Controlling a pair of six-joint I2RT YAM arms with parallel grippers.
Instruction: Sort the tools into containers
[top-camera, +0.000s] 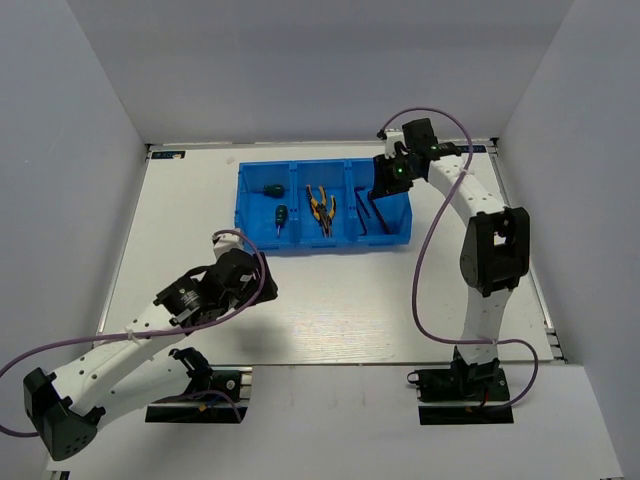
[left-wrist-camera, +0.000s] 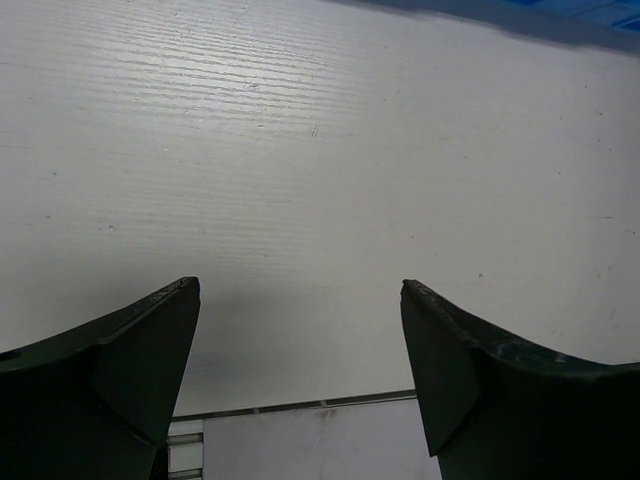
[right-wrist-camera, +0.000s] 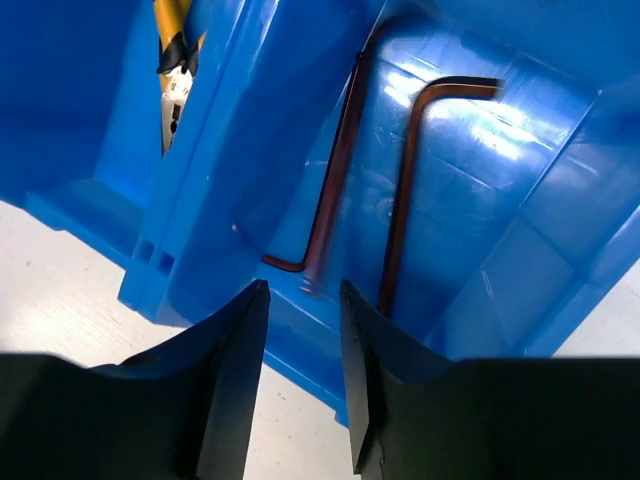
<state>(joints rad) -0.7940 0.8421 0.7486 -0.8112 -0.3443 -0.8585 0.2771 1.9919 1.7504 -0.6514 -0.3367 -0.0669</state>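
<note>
The blue three-compartment bin (top-camera: 325, 246) stands at the back of the table. Two green-handled screwdrivers (top-camera: 276, 203) lie in its left compartment, yellow-handled pliers (top-camera: 320, 210) in the middle one, and dark hex keys (top-camera: 366, 211) in the right one. My right gripper (top-camera: 383, 190) hovers over the right compartment. In the right wrist view its jaws (right-wrist-camera: 305, 285) stand slightly apart and hold nothing, above the hex keys (right-wrist-camera: 400, 200), one of which looks blurred; the pliers (right-wrist-camera: 172, 50) show beyond the divider wall (right-wrist-camera: 230, 150). My left gripper (top-camera: 268, 285) is open and empty over bare table (left-wrist-camera: 300, 290).
White walls enclose the table on the left, back and right. The bin's near edge (left-wrist-camera: 560, 15) shows at the top of the left wrist view. Purple cables loop beside both arms. The table's front edge runs just below my left fingers (left-wrist-camera: 150, 340).
</note>
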